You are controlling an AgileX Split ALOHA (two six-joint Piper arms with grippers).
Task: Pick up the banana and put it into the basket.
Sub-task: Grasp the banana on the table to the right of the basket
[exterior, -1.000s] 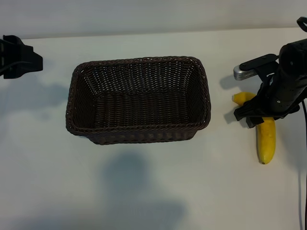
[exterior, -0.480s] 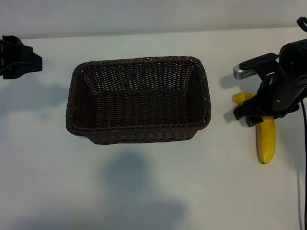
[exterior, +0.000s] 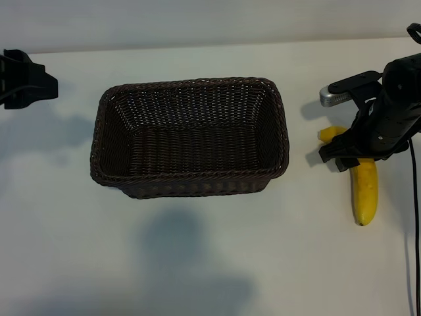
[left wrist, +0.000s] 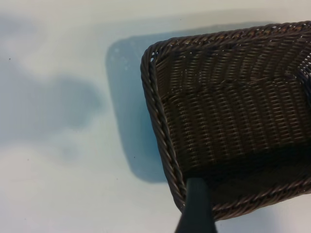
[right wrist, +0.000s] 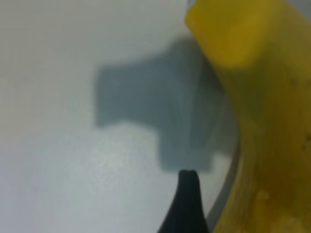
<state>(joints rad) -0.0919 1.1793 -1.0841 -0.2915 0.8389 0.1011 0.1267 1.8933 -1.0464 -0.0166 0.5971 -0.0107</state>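
The banana [exterior: 364, 187] is seen lying on the white table [exterior: 197, 263], at about 3 o'clock from the basket [exterior: 189, 137] and well apart from it. Its long body points toward 6 o'clock, and its stem end [exterior: 331, 133] is turned toward the basket. The middle of the banana is covered by the right gripper [exterior: 352, 155], which is held low right over it. The right gripper's jaws are spread wide, and the banana is not yet gripped. In the right wrist view, the banana [right wrist: 252, 111] is seen very close, beside one dark fingertip [right wrist: 187, 204]. The basket is set in the middle of the table. The left gripper [exterior: 26, 82] is parked at 9 o'clock from the basket, far from it, with its jaws spread wide too.
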